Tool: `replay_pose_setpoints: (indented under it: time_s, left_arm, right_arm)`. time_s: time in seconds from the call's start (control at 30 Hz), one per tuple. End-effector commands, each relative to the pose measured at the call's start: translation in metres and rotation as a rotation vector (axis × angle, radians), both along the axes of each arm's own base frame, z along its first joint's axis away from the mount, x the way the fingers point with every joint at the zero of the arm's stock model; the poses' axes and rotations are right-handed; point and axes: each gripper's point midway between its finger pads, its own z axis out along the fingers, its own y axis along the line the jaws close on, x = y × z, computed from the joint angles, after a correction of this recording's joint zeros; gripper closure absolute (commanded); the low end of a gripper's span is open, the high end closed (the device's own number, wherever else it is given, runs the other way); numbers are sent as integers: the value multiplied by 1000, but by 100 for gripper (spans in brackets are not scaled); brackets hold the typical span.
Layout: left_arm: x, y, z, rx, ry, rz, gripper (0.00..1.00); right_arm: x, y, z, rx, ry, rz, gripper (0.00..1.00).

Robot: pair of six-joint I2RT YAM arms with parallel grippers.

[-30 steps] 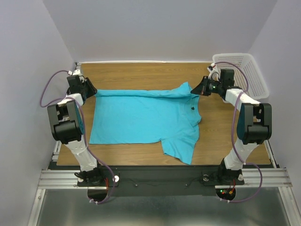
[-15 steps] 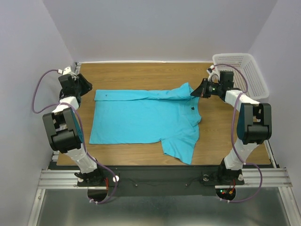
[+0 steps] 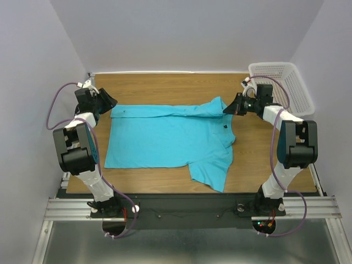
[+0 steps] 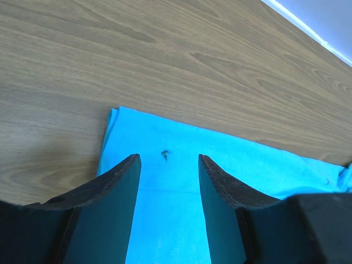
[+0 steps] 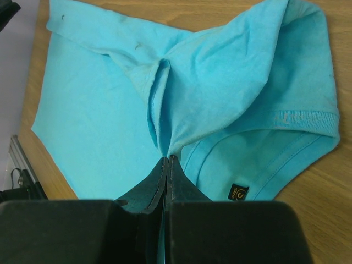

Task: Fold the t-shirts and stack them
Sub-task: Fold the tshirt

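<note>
Right gripper [image 5: 166, 160] is clamped on a bunched fold of the turquoise t-shirt [image 3: 165, 137], which lies spread across the middle of the table [image 3: 165, 85]. Over the shirt's far left corner sits the left gripper [image 4: 168, 162], jaws apart, holding nothing.

Turquoise t-shirt [image 5: 231, 77]: fills most of frame, gathered toward bottom centre. Right gripper [image 5: 166, 160]: bottom centre, jaws pinched on a fabric fold. Dark label [image 5: 239, 192]: lower right. Wooden table [image 5: 324, 214]: frame edges.
</note>
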Motion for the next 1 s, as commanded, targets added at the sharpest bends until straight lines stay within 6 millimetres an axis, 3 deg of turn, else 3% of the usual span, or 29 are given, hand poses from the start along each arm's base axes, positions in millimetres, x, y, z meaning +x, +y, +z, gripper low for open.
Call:
replay_pose_setpoints:
  time_s: [0.0, 0.4, 0.77, 0.97]
  left_arm:
    - [6, -11, 11, -14, -43, -41, 43]
    - [18, -30, -7, -2, 6, -82, 44]
    - [27, -36, -34, 34, 80, -92, 44]
    - [29, -29, -45, 61, 120, -62, 44]
  right_arm:
    - [-11, -6, -7, -41, -8, 15, 100]
    - [-24, -7, -29, -67, 39, 35, 99]
    - [-35, 2, -15, -33, 1, 95, 100]
    - [-41, 9, -8, -23, -21, 126, 99]
